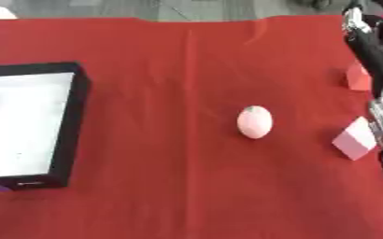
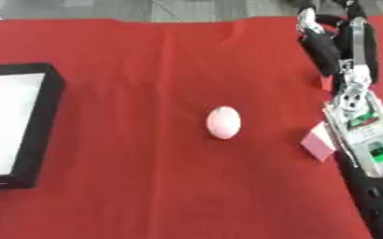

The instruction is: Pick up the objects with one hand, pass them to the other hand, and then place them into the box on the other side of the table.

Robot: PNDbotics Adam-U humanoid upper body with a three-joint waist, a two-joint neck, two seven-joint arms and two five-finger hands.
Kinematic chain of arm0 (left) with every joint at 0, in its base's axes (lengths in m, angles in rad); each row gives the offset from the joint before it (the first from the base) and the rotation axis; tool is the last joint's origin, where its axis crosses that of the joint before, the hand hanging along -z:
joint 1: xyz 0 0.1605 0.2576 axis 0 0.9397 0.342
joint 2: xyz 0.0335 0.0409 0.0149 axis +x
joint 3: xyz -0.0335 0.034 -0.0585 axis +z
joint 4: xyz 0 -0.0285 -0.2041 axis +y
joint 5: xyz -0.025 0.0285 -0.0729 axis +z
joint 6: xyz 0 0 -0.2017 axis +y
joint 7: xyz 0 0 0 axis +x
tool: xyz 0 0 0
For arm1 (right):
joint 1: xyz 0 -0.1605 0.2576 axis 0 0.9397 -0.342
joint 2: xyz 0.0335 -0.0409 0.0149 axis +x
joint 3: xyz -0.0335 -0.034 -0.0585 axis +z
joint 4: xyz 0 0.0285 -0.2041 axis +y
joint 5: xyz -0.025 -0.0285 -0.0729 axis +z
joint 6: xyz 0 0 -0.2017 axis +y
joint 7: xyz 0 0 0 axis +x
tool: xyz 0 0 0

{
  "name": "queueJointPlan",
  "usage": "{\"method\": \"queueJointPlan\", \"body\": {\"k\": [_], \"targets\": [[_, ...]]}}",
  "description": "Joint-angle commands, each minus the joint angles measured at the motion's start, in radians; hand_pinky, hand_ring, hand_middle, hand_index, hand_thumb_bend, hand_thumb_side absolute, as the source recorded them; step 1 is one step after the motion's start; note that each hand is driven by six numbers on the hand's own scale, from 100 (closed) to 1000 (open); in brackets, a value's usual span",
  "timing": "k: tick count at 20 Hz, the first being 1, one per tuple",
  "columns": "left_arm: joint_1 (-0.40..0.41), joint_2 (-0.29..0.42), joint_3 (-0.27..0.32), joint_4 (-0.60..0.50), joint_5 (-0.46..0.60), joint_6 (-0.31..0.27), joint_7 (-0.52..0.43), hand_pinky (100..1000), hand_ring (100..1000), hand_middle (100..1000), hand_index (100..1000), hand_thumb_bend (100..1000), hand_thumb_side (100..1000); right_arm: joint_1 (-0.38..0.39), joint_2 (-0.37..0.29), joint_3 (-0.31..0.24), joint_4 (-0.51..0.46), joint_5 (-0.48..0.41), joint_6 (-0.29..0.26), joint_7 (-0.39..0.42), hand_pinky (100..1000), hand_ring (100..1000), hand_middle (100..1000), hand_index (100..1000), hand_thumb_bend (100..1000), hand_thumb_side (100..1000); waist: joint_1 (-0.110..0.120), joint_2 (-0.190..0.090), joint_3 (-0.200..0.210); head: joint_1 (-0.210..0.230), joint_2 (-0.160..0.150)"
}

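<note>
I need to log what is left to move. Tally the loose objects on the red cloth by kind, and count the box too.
Pale pink egg-shaped object: 1
Pink and white blocks: 2
Black box with white inside: 1
Total: 4

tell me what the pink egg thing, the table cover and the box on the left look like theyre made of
The pink egg-shaped object: probably smooth plastic or foam, judging by its mostly even surface; I cannot tell which. The red table cover: cloth, matte, with a fold line and soft creases. The box: a stiff black rim around a flat white inside, possibly plastic or card.
</note>
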Motion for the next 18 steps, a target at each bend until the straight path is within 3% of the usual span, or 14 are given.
{"method": "queueJointPlan", "body": {"k": [1,5,11,15,18], "targets": [[-0.003,0.034,0.006,-0.01,0.001,0.0,0.003,873,880,795,744,378,736,-0.042,-0.118,-0.001,0.03,-0.036,0.051,0.036,767,804,930,899,114,471,-0.003,-0.028,-0.003,-0.007,0.0],[0.002,0.041,0.005,-0.005,-0.005,0.001,0.002,874,881,795,744,377,738,-0.09,-0.212,0.017,0.09,-0.056,0.119,0.131,788,837,968,924,150,505,-0.009,-0.031,-0.006,-0.022,-0.014],[0.006,0.049,0.006,-0.004,-0.009,0.002,0.002,874,881,796,744,374,739,-0.144,-0.325,0.032,0.224,0.028,0.208,0.412,835,884,978,938,201,454,-0.022,-0.038,-0.005,-0.063,-0.04],[0.009,0.056,0.003,-0.002,-0.011,0.004,-0.001,874,881,796,744,373,739,-0.177,-0.375,0.05,0.331,0.119,0.185,0.606,856,889,965,929,213,354,-0.029,-0.044,-0.007,-0.065,-0.044],[0.011,0.058,0.002,-0.001,-0.011,0.004,-0.001,874,881,796,744,373,740,-0.212,-0.386,0.069,0.416,0.193,0.154,0.756,872,898,958,919,231,205,-0.031,-0.047,-0.008,-0.065,-0.044]]}}
